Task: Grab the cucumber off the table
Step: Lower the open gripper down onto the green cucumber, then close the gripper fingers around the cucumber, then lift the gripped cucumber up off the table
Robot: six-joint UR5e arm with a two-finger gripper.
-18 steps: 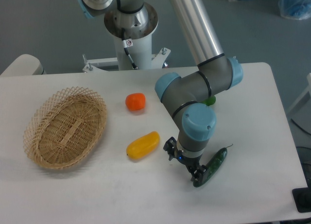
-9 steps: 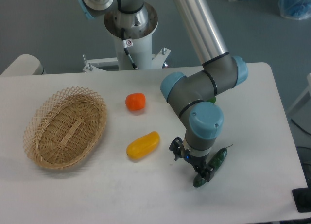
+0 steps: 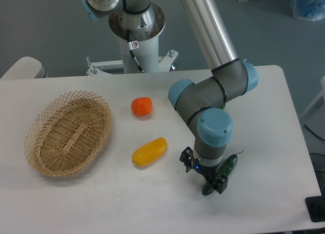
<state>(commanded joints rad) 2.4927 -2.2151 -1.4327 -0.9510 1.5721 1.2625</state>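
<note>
The cucumber [image 3: 228, 165], long, dark green and speckled, lies slanted on the white table [image 3: 274, 122] near the front right. Its middle is hidden under my gripper [image 3: 203, 172]. The gripper points down just above the table with its jaws apart. One fingertip [image 3: 185, 157] is left of the cucumber and the other [image 3: 220, 184] sits over its middle. Nothing is lifted.
A yellow vegetable [image 3: 149, 152] lies left of the gripper. An orange vegetable [image 3: 141, 106] is behind it. A wicker basket [image 3: 68, 132] stands at the left. A green vegetable is mostly hidden behind my arm's elbow [image 3: 223, 89]. The table's front edge is close below the gripper.
My gripper has moved a little to the right and toward the front, closer over the cucumber's middle. The cucumber has stayed on the table.
</note>
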